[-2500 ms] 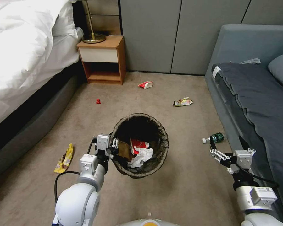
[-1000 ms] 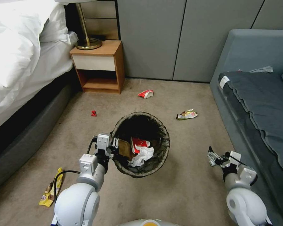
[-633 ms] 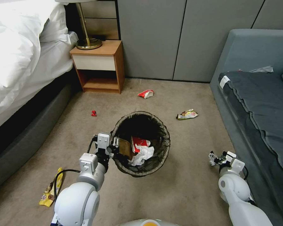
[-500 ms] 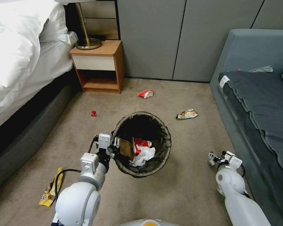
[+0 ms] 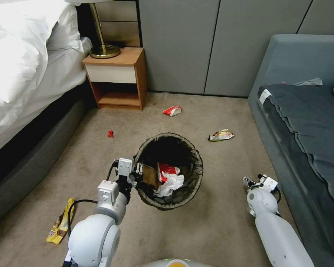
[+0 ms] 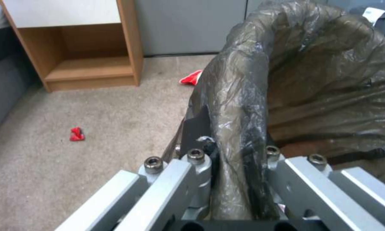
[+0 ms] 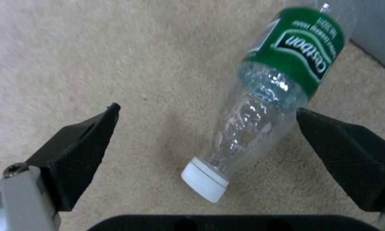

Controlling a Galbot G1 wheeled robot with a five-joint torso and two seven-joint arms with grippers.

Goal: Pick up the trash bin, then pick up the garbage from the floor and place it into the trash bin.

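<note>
The trash bin [image 5: 174, 148], lined with a dark bag, hangs tilted above the floor [image 5: 219, 222]. My left gripper [image 5: 136, 174] is shut on its left rim, and the left wrist view shows the fingers [image 6: 196, 160] pinching the bag-covered rim [image 6: 239, 106]. Brown paper, a red-and-white wrapper and white tissue [image 5: 170, 183] lie inside. My right gripper [image 7: 206, 109] is open, pointing down at a green-labelled bottle [image 7: 269, 96] that lies on the carpet between its fingers. In the head view this gripper [image 5: 256, 181] sits low beside the sofa.
More garbage lies on the carpet: a red-and-white wrapper [image 5: 172, 110], a small red scrap [image 5: 110, 134], a snack wrapper [image 5: 220, 135] and a yellow wrapper [image 5: 60, 221]. A bed [image 5: 22, 74] flanks the left, a nightstand [image 5: 115, 78] stands at the back, and a grey sofa [image 5: 304, 122] runs along the right.
My right arm has folded down and inward, bringing its gripper low toward the floor by the sofa. The bin in my left gripper has drifted slightly to the right.
</note>
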